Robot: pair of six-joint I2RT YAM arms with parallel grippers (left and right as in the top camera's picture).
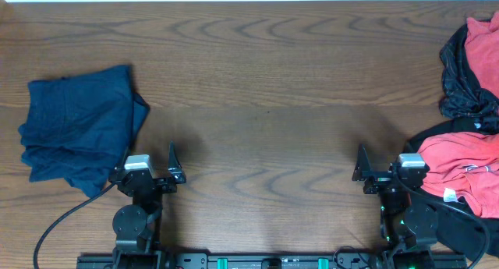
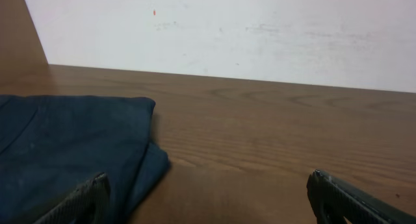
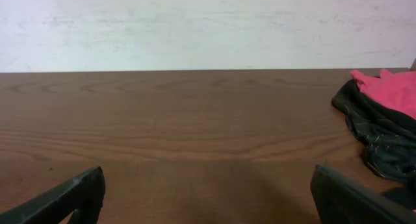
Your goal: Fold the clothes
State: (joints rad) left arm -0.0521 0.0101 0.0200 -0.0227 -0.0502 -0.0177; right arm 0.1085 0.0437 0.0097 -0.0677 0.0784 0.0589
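1. My left pincer is held up near the front edge of the table, its two fingers spread wide with nothing between them.
2. The blue garment lies in a folded stack at the table's left side. In my left wrist view its right edge and corner reach under my left finger; I cannot tell whether that finger touches the cloth.
3. My right pincer is also spread wide and holds nothing, with bare wood ahead of it.
4. A red garment lies crumpled at the front right, just beside my right arm, with dark fabric around and under it.
5. A black and red heap lies bunched at the far right edge of the table, apart from both pincers.
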